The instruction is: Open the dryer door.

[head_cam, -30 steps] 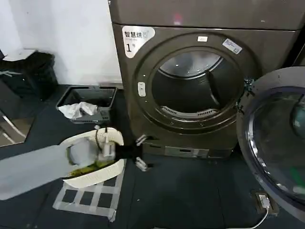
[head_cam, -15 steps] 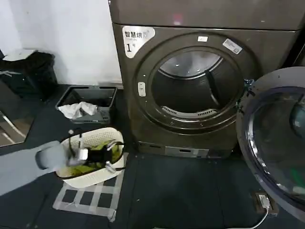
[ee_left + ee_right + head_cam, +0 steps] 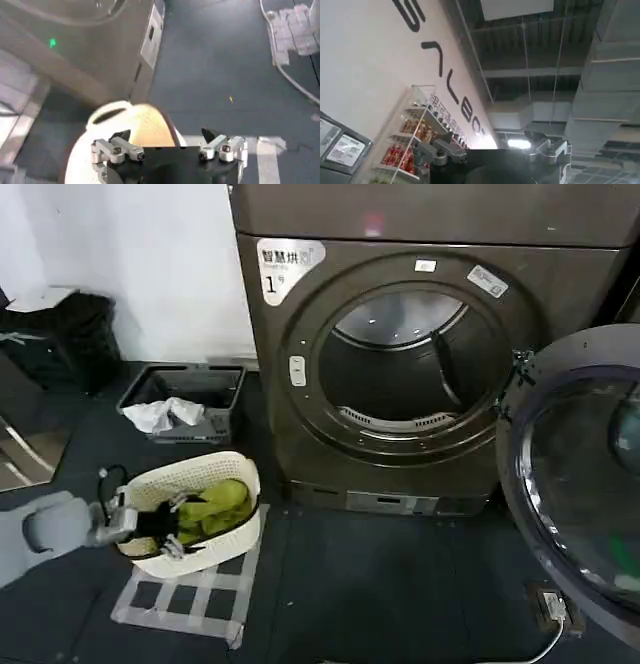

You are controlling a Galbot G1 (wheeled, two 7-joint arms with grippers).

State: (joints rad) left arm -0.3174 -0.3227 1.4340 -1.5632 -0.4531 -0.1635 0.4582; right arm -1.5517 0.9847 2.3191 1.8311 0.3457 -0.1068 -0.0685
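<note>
Standing swung wide open at the right of the head view, the dryer door shows its chrome rim and dark bulging glass, leaving the drum opening exposed. The left gripper hangs low at the left, over a white basket of green cloth, fingers spread wide and holding nothing. The right gripper, also spread wide and empty, points up toward a ceiling and a wall with shelves.
</note>
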